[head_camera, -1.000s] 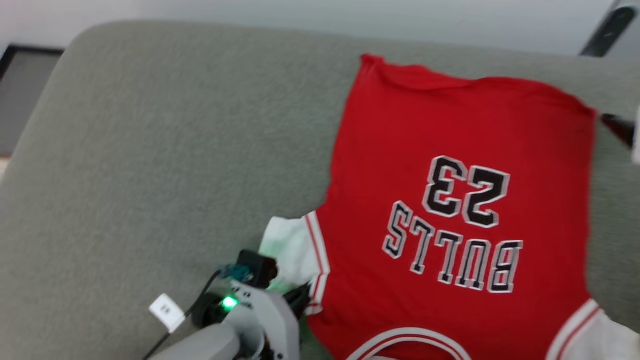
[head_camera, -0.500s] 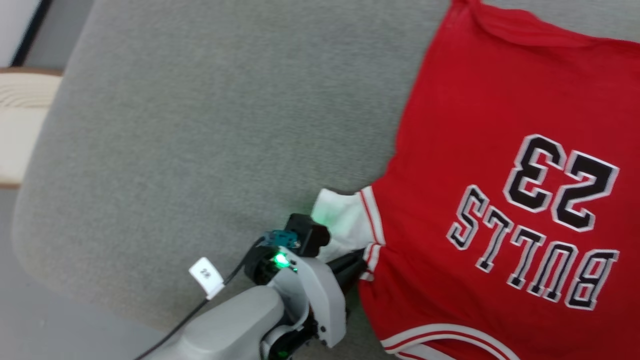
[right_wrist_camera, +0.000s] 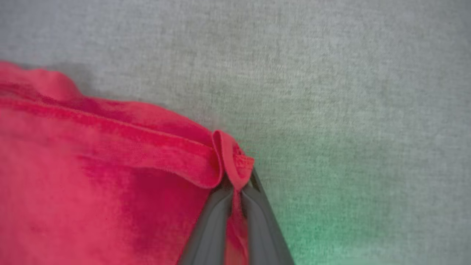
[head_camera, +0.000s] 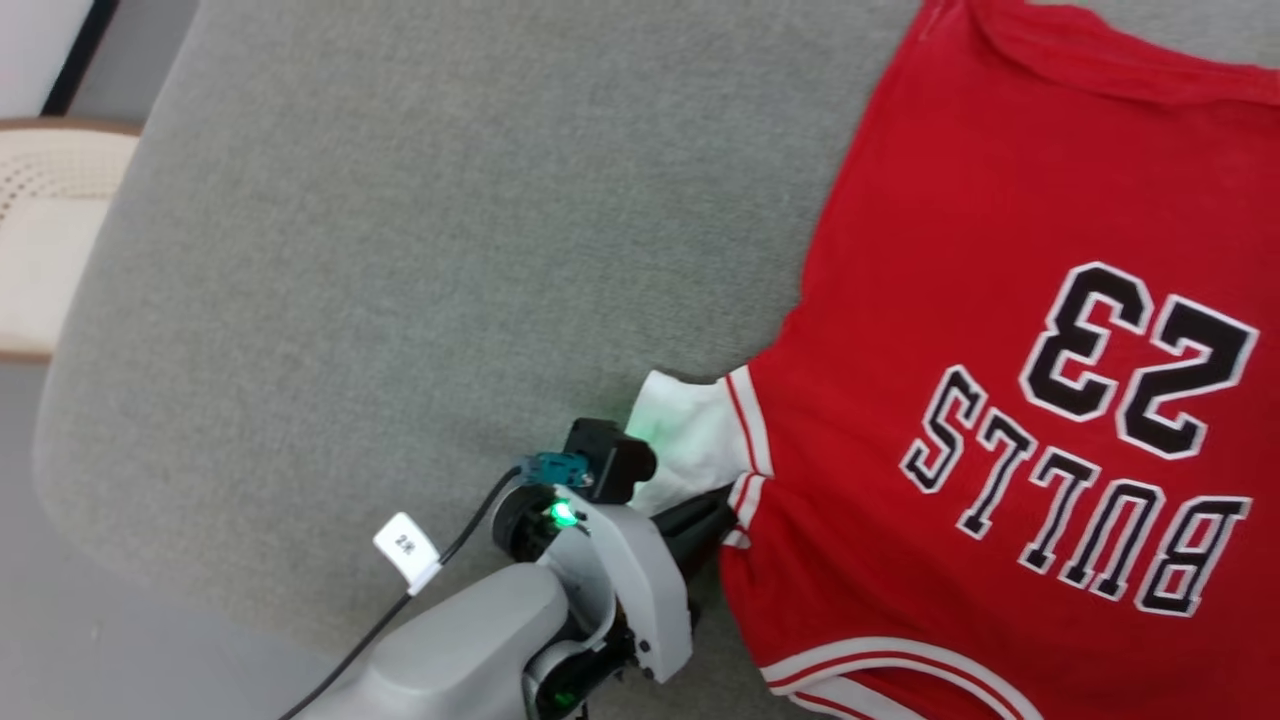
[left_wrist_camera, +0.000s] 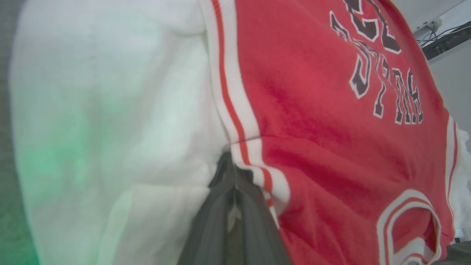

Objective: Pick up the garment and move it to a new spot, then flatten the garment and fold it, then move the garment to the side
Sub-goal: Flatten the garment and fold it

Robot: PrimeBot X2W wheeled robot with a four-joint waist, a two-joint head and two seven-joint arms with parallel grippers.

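Camera shift over soft red garment [head_camera: 960, 230]

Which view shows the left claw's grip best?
Left wrist view: the left claw pinches the garment at its striped sleeve band, close up. Head view shows it smaller, behind its wrist. Right wrist view: the right claw on a hem corner.

Shirt [head_camera: 930, 250]: "BULLS" and "23" in black, white-edged print, upside down in head view, skewed in left wrist view. White tag [head_camera: 405, 546]: marks too small to read.
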